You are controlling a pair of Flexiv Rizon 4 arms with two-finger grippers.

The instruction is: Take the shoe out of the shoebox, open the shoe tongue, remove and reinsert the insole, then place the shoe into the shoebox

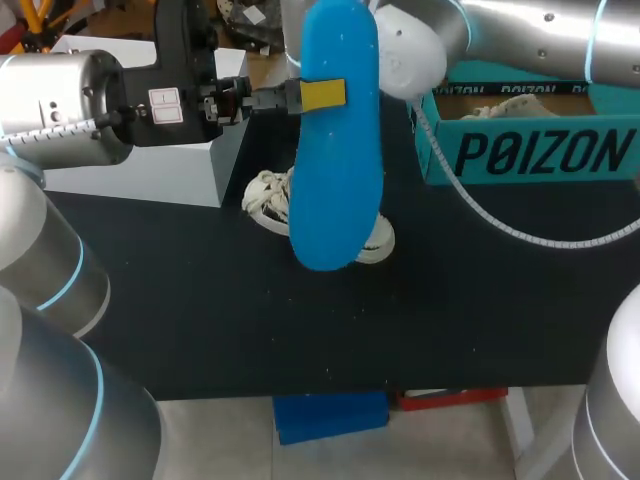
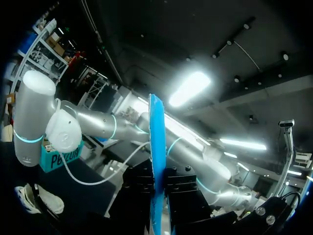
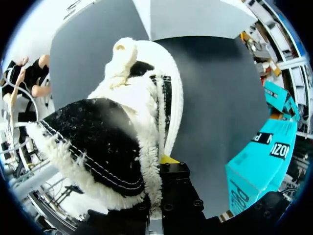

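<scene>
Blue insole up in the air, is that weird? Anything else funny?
It only looks odd: the blue insole hangs in mid-air, pinched by the left gripper above the fluffy shoe. It belongs inside the shoe, but taking it out is part of the job. Nothing looks spilled or broken.
</scene>
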